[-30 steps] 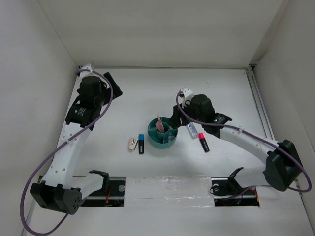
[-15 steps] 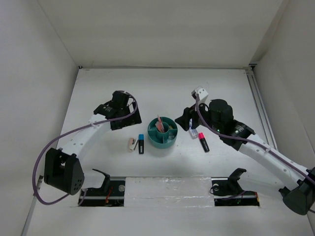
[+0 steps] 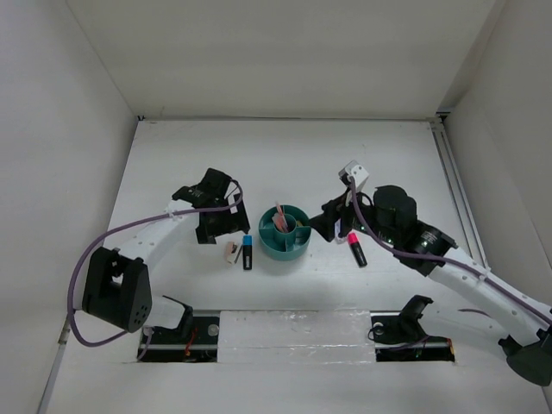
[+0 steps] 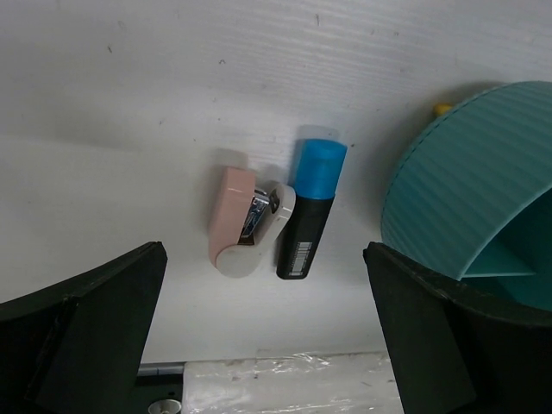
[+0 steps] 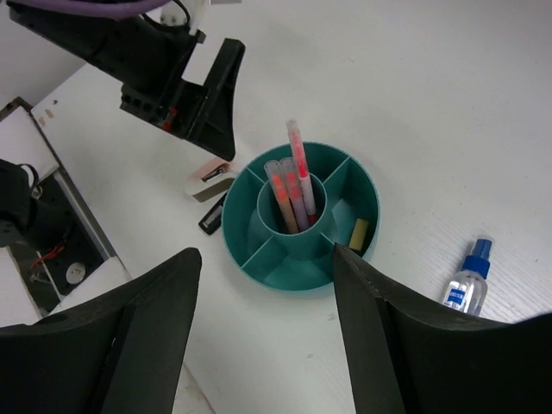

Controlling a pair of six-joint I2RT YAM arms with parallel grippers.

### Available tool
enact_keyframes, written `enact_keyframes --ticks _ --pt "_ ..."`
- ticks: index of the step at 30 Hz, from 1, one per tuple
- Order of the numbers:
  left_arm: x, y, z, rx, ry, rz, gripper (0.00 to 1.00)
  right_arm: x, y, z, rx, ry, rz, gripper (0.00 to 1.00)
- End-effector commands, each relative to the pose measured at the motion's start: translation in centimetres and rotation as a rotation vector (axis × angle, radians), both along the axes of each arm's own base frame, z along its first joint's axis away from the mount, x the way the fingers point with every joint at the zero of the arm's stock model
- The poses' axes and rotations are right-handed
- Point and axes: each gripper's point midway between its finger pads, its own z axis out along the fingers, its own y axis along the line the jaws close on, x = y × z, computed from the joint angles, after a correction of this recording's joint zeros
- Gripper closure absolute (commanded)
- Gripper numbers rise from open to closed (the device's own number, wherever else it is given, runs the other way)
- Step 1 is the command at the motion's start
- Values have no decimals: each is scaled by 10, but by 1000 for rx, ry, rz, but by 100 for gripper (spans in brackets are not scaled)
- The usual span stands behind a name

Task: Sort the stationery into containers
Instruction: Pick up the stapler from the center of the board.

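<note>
- While both arms bend in toward the organizer (image 3: 289, 253), neither holds anything.
- Left gripper (image 4: 263, 254): jaws spread wide and empty, hanging over two items on the table (image 3: 285, 155) left of the organizer.
- Blue marker (image 4: 309, 207): lies flat, cap pointing away from the arm bases, just beside the organizer's outer wall but apart from it.
- Pink-white piece (image 4: 246, 220): lies right against the blue marker's left side; the wrist view does not show whether they actually touch.
- Right gripper (image 5: 266, 254): jaws partly open and empty, poised above the organizer's right side.
- Pencils (image 5: 289, 185): stand tilted in the central cup, their tips sticking up past the rim.
- Eraser (image 5: 359, 233): sits in an outer compartment, on the side toward the bottle.
- Bottle (image 5: 467, 280): lies on its side on the table, near the organizer but clear of it; the right arm partly hides it from the top camera.
- Pink marker (image 3: 356, 248): lies flat on the table right of the organizer, just beside the right gripper.
</note>
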Motion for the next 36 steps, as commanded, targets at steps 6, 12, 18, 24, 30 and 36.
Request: enact_keyframes --ticks 6,12,18,24,30,36 --pt "-28 2 -32 -5 148 71 0 -17 7 14 52 -35 66 32" --pt "-35 12 -48 50 192 120 0 -27 12 17 59 -41 97 32" --pt "-33 17 -51 78 188 147 5 -28 11 20 66 -47 97 30" --pt "-34 20 -53 100 197 160 12 -29 10 22 72 -54 97 30" --pt "-33 20 -58 110 216 160 29 -30 6 23 77 -62 88 30" --pt "-34 19 -58 119 210 160 50 -30 6 23 77 -62 88 30"
